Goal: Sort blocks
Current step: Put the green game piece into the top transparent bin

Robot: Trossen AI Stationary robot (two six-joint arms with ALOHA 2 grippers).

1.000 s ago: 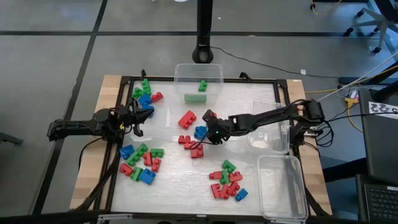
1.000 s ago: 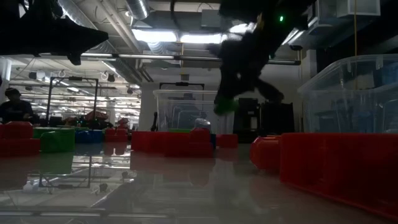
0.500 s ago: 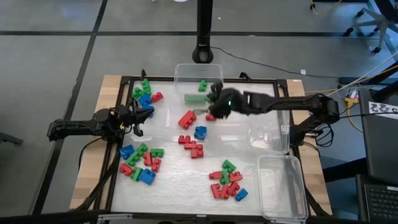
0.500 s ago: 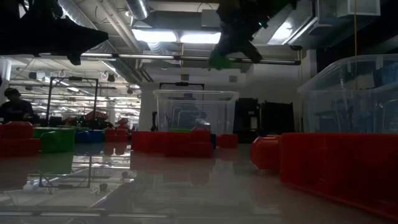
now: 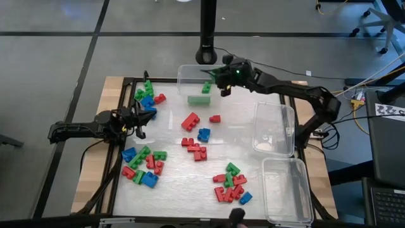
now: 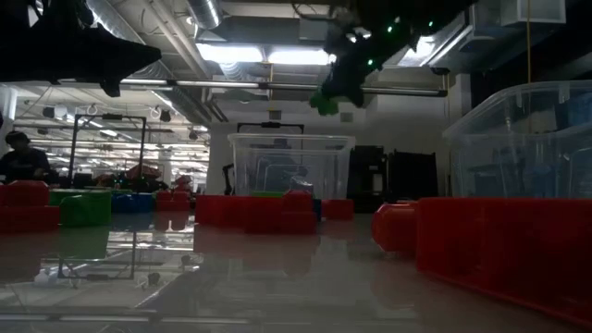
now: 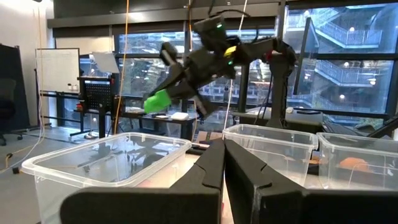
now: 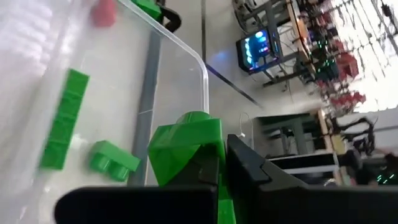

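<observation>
The blocks (image 5: 144, 167) looked like smooth, slightly glossy moulded plastic with studded tops, and the green block (image 8: 186, 144) pinched in the matt black right gripper (image 5: 223, 78) showed the same clean sheen. The three tubs (image 5: 201, 75) were clear, thin, shiny plastic, and the table top (image 5: 171, 190) had a pale, glossy, faintly streaked surface that mirrored the red blocks in the low view, edged by a dark matt frame (image 5: 202, 81) and bare light wood (image 5: 95, 171). The left gripper (image 7: 224, 168) had smooth matt black fingers.
</observation>
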